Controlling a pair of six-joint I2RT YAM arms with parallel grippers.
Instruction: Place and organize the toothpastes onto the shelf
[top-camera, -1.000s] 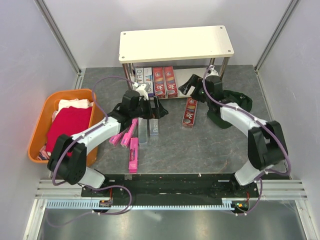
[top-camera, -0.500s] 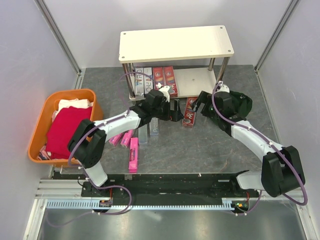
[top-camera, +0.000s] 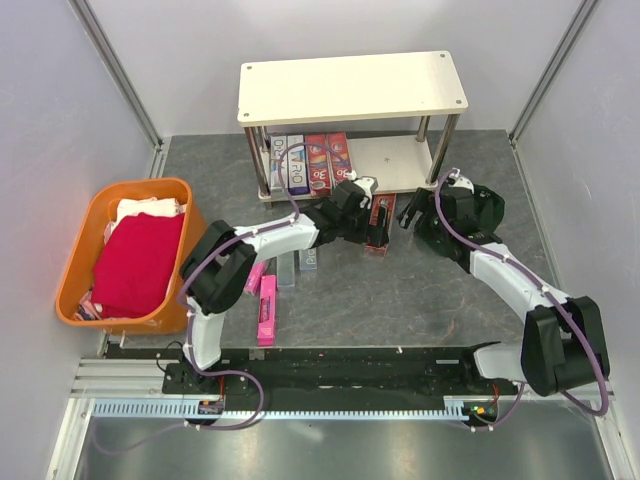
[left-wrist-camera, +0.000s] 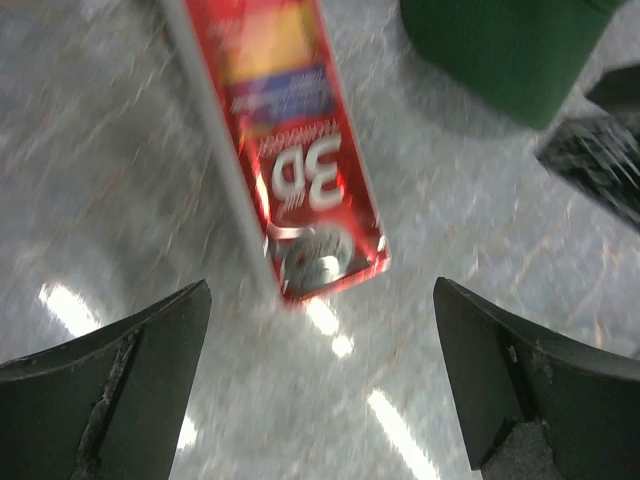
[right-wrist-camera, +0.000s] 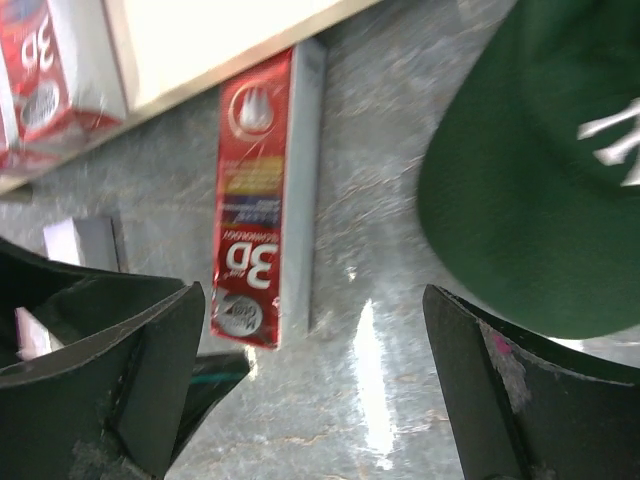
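Both hands are spread wide, with nothing in either. The left hand (top-camera: 374, 222) is at frame centre, hovering over a red "3D" toothpaste (left-wrist-camera: 300, 190). That box lies flat on the tabletop (top-camera: 400, 290), just in front of the shelf (top-camera: 350, 88). In the left wrist view its near end sits between the two spread fingers, which don't appear to touch it (the picture is a bit blurred).

The right hand (top-camera: 410, 212) is just right of the same box, with its fingers apart as well. Its wrist view shows the box lengthwise, far end reaching the front edge of the shelf's lower board, and a green cap (right-wrist-camera: 540, 200) fills the right of that frame.

The shelf sits at top centre. On the lower tier, at the left end, four toothpastes stand side by side: two white/navy boxes (top-camera: 285, 162), then two red boxes (top-camera: 328, 160).

Loose on the tabletop, left of centre, are two silver-grey boxes (top-camera: 287, 272) and the pink boxes (top-camera: 267, 312) — some are partly under the left arm, so I can't count them cleanly.

At the left edge of the frame is an orange basket (top-camera: 70, 270) with a red cloth (top-camera: 135, 260) in it.
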